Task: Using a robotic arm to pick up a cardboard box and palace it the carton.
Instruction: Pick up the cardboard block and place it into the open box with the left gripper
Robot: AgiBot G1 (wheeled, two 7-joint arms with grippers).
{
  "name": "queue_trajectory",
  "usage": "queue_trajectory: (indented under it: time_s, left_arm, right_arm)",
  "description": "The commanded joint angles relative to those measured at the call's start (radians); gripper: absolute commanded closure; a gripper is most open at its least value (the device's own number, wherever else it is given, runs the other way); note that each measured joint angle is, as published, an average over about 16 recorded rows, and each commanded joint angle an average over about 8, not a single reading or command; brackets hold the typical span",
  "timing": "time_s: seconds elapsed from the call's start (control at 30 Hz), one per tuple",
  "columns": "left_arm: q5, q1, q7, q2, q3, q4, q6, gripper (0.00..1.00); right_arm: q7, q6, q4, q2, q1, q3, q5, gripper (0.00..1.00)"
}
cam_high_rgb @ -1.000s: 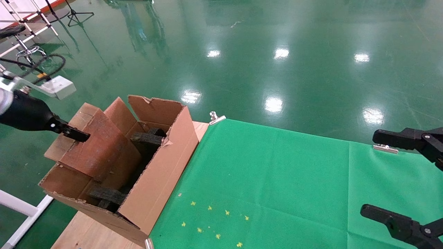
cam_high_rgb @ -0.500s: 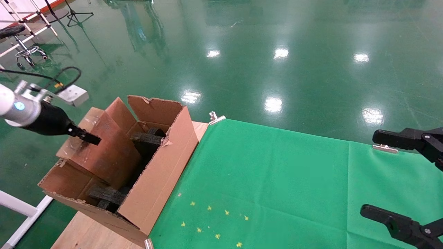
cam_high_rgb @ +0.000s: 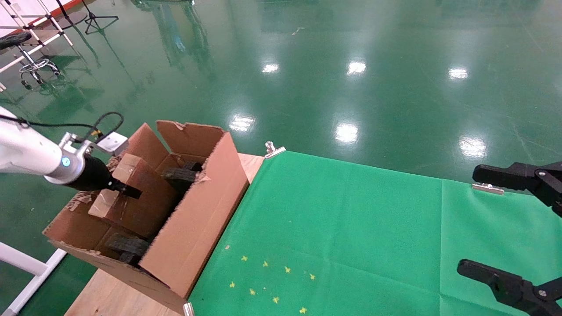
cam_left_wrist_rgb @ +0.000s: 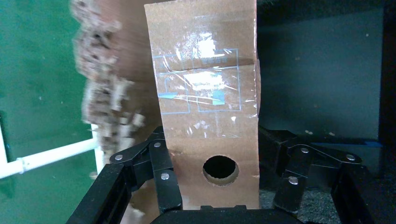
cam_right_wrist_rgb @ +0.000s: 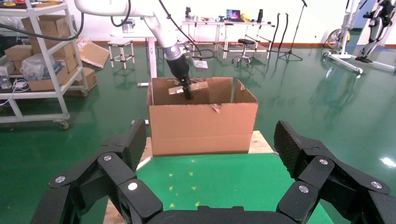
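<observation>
The white robotic arm (cam_high_rgb: 30,156) reaches over the carton (cam_high_rgb: 197,219) at the table's left end. Its black left gripper (cam_high_rgb: 127,190) is shut on the cardboard box (cam_high_rgb: 147,199) and holds it tilted, low inside the carton's open top. In the left wrist view the box (cam_left_wrist_rgb: 208,93) shows shiny tape and a round hole, with the left gripper (cam_left_wrist_rgb: 224,156) clamped at its sides. The right wrist view shows the arm (cam_right_wrist_rgb: 180,70), box (cam_right_wrist_rgb: 187,88) and carton (cam_right_wrist_rgb: 203,128) from afar. My right gripper (cam_high_rgb: 487,224) is open and empty over the table's right edge; it also shows in its own view (cam_right_wrist_rgb: 210,144).
Dark foam pieces (cam_high_rgb: 180,175) lie inside the carton. A green cloth (cam_high_rgb: 351,228) covers the table, held by metal clips (cam_high_rgb: 274,150), with small yellow marks (cam_high_rgb: 268,281) near the front. Bare wood (cam_high_rgb: 109,294) shows under the carton. Shiny green floor lies beyond.
My left gripper has moved right and down with the cardboard box, from above the carton's left flap to inside the carton. The carton has shifted slightly. The right arm has not moved.
</observation>
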Motion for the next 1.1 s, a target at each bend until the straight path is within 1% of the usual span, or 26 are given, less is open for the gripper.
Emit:
queue_trajectory:
  time_s: [0.03, 0.27, 0.3, 0.53, 0.57, 1.1]
  left_arm:
    - [-0.008, 0.019, -0.001, 0.004, -0.006, 0.004, -0.013, 1.00]
    - [-0.037, 0.050, 0.009, 0.012, -0.025, 0.002, 0.017, 1.00]
    - [-0.039, 0.054, 0.009, 0.013, -0.027, 0.002, 0.020, 0.98]
    - [-0.051, 0.074, 0.011, 0.017, -0.035, 0.010, 0.011, 0.11]
    - [-0.052, 0.075, 0.011, 0.017, -0.036, 0.010, 0.010, 0.00]
    - [-0.049, 0.070, 0.011, 0.017, -0.033, 0.007, 0.023, 0.00]
  right_arm:
    - [0.000, 0.000, 0.000, 0.000, 0.000, 0.000, 0.000, 0.00]
    - [0.000, 0.000, 0.000, 0.000, 0.000, 0.000, 0.000, 0.00]
    - [0.000, 0.000, 0.000, 0.000, 0.000, 0.000, 0.000, 0.00]
    - [0.000, 0.000, 0.000, 0.000, 0.000, 0.000, 0.000, 0.00]
    - [0.000, 0.000, 0.000, 0.000, 0.000, 0.000, 0.000, 0.00]
    - [0.000, 0.000, 0.000, 0.000, 0.000, 0.000, 0.000, 0.00]
